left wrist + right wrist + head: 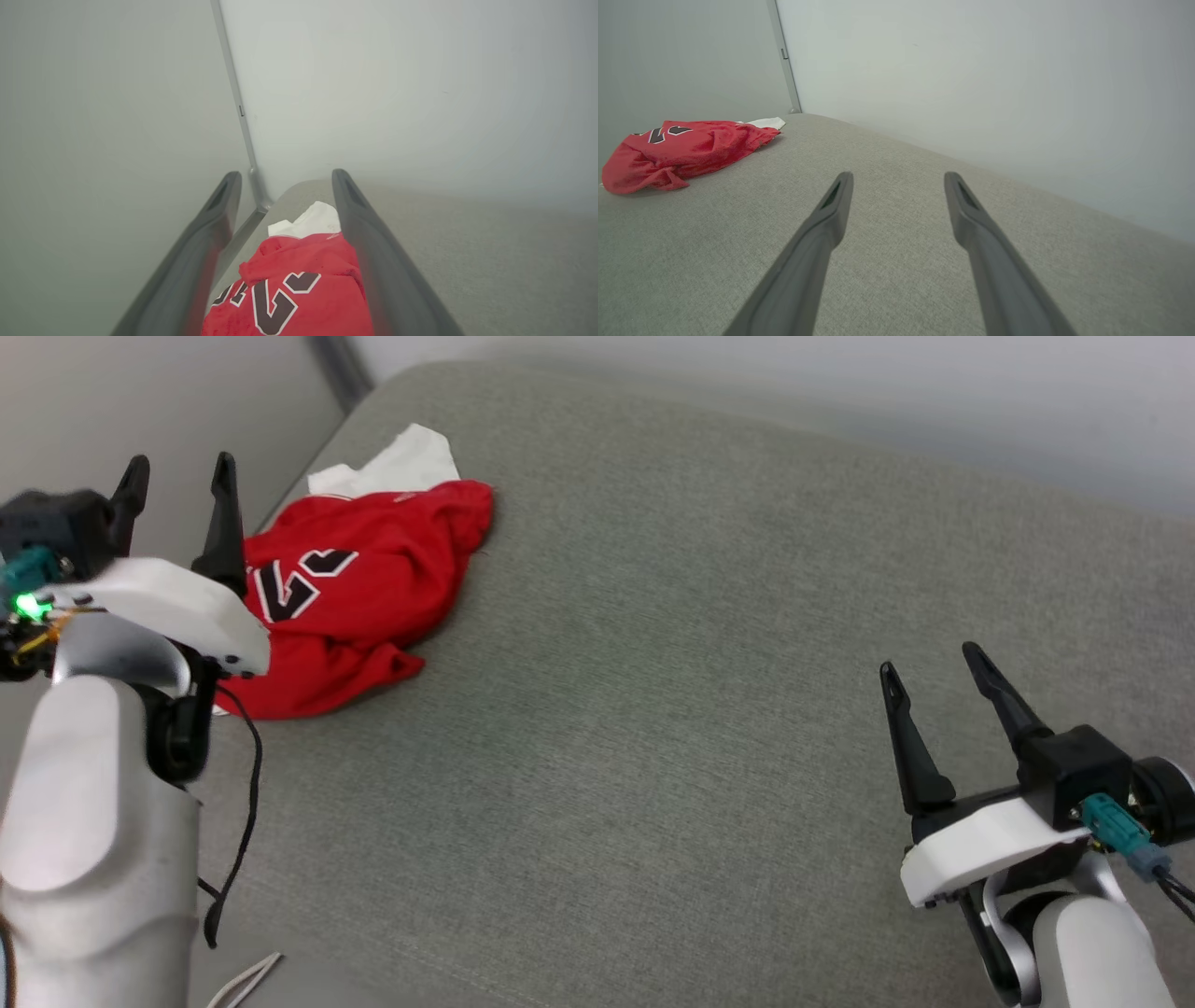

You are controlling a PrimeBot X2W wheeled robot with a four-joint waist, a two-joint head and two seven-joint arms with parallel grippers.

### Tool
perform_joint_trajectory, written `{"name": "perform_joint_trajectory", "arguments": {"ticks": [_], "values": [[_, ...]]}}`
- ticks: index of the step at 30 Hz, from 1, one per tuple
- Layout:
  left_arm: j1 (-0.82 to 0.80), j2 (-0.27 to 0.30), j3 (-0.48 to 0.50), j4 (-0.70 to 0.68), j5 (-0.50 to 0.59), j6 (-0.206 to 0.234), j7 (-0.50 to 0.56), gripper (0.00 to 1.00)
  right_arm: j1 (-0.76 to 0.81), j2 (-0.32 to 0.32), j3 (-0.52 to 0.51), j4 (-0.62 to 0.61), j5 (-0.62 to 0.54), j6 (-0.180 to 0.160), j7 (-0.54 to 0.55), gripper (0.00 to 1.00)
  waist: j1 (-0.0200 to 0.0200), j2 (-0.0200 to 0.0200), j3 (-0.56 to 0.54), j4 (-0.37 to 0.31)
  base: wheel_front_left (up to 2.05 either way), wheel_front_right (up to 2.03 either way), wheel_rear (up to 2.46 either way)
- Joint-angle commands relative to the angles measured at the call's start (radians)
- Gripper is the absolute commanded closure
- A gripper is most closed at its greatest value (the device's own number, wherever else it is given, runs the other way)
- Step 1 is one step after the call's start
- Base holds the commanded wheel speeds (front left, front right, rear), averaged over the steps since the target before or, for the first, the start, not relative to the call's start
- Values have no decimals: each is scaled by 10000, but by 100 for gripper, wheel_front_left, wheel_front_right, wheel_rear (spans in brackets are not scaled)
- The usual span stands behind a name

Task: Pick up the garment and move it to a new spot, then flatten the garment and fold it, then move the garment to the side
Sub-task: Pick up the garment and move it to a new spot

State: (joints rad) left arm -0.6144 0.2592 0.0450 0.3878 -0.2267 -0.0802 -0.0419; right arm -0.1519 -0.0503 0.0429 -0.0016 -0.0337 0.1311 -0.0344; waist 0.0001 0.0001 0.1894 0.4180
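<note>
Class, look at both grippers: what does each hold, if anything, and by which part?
Nothing is held. The left gripper and right gripper both stand open with empty jaws; the jersey lies crumpled on the cushion.

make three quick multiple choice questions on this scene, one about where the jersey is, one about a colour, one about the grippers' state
1. Where does the garment lie on the grey cushion?
A) crumpled at the far left corner
B) spread flat in the middle
C) at the near right edge

2. What colour is the sleeve part at the garment's far end?
A) black
B) white
C) blue

3. How do the left gripper and right gripper stand?
A) both open, holding nothing
B) left shut on the garment
C) both shut

Answers: 1 A, it is bunched by the cushion's far left corner. 2 B, white cloth pokes out past the red. 3 A, both pairs of fingers are spread with nothing gripped.
</note>
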Motion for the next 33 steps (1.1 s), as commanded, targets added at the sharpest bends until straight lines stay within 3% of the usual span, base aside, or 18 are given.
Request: {"name": "perform_joint_trajectory", "arguments": {"ticks": [1,6,13,18,23,24,25,28,33], "values": [[-305,208,40,278,-147,-111,373,0,-286,1,21,-103,-26,-7,-5,0,-1,-1,869,-796,0,0,0],[-1303,846,-36,1492,-1021,-413,2383,0,-583,1,-100,-221,-122,-7,-83,0,-1,-1,1686,-1353,0,0,0],[-1875,1624,-286,3652,-2307,-496,5282,0,-1000,1,-70,-234,-302,-7,-82,0,-1,-1,2389,-1829,0,0,0],[-2002,1927,-191,4804,-2862,-504,6284,0,-1213,1,-82,-237,-354,-7,-112,0,-1,-1,2643,-2021,0,0,0],[-2005,1850,-154,5764,-3062,-381,6746,0,-1254,1,-115,-198,-401,-7,-68,0,-1,-1,2766,-2050,0,0,0],[-2029,1821,-157,5886,-3077,-378,6740,9,-1269,1,-117,-191,-403,-7,-65,0,-1,-1,2774,-2045,0,0,0],[-2076,1774,-129,5983,-3137,-380,6690,39,-1282,1,-125,-178,-397,-7,-59,0,-1,-1,2769,-2037,0,0,0],[-2153,1702,-218,6146,-3111,-409,6492,100,-1314,1,-135,-135,-416,-7,-76,0,-1,-1,2645,-1979,0,0,0],[-2451,2052,-412,5851,-2638,-301,4766,100,-1194,1,-115,26,-331,-7,-163,0,-1,-1,2179,-1834,0,0,0]]}}
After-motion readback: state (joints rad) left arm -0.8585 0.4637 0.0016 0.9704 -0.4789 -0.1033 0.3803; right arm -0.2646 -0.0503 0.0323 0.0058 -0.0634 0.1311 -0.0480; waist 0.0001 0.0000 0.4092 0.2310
